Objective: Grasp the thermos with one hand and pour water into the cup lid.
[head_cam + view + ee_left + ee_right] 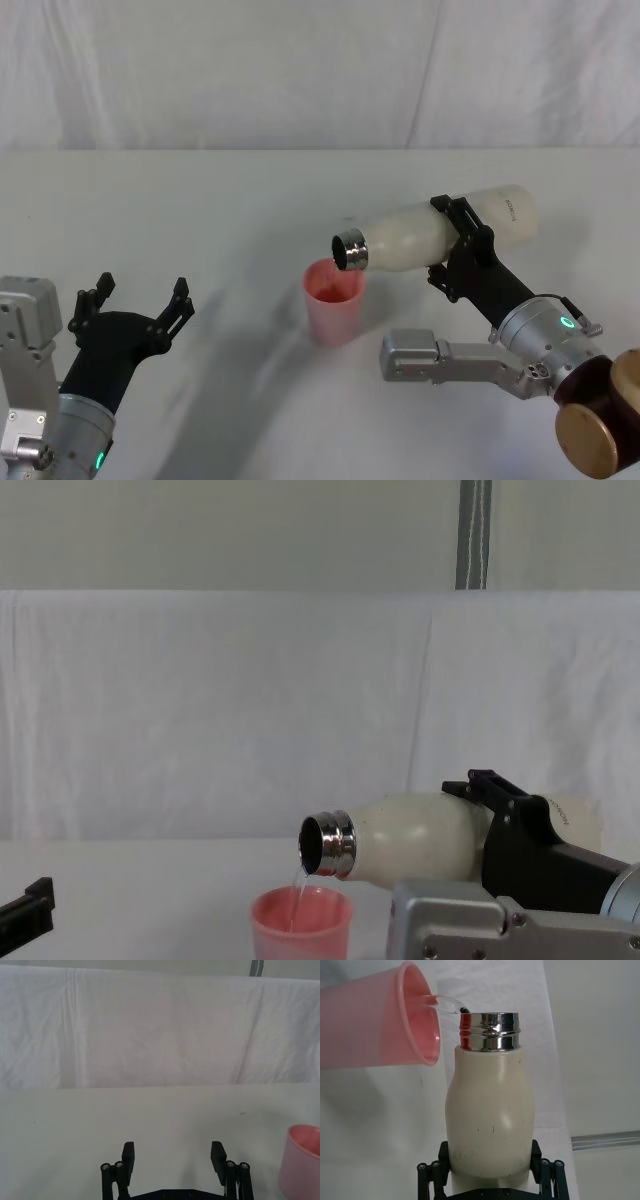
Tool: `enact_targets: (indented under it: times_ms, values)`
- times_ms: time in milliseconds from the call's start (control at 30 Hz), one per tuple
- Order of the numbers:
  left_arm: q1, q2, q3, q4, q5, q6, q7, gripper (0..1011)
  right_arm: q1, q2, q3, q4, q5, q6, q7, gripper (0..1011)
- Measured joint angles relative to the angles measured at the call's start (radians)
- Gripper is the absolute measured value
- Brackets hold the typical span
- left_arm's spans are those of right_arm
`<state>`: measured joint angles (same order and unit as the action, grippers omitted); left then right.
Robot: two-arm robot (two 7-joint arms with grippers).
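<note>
My right gripper [455,245] is shut on the cream-white thermos [430,232], gripping it around the body. The thermos lies tipped almost level above the table. Its steel neck [350,250] hangs over the rim of the pink cup lid [335,300]. A thin stream of water [297,885] runs from the neck into the cup lid [300,922]. In the right wrist view the thermos [490,1120] sits between the fingers, and water [445,1004] arcs into the cup lid [375,1025]. My left gripper [140,290] stands open and idle at the near left, also seen as the left gripper [172,1152] in its wrist view.
The white table [250,200] runs back to a white cloth backdrop [320,70]. A grey pole [472,535] stands behind the cloth. The pink cup's edge [302,1160] lies to the right of the left gripper, with bare table between them.
</note>
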<state>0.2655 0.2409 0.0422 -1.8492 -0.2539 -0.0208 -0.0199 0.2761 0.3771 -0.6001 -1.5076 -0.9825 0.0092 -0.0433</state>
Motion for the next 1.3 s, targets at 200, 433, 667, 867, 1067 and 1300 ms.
enact_targets:
  times_ms: [200,433,667,867,1067,1300]
  values:
    - [0.0,0.0,0.0,0.0,0.0,0.0,0.0,1001,0.002,0.001,0.001,0.001,0.0,0.0,-0.001,950]
    - [0.0,0.0,0.0,0.0,0.0,0.0,0.0,1001,0.005,0.002,0.0,0.004,-0.003,0.001,-0.003,950]
    - [0.0,0.0,0.0,0.0,0.0,0.0,0.0,1001,0.006,0.005,-0.002,0.004,-0.01,0.009,0.001,950]
    - [0.0,0.0,0.0,0.0,0.0,0.0,0.0,1001,0.007,0.007,-0.004,0.003,-0.015,0.013,0.006,950]
    - [0.0,0.0,0.0,0.0,0.0,0.0,0.0,1001,0.01,0.009,-0.006,0.002,-0.02,0.018,0.011,950]
    - [0.0,0.0,0.0,0.0,0.0,0.0,0.0,1001,0.011,0.011,-0.007,-0.001,-0.024,0.022,0.014,950]
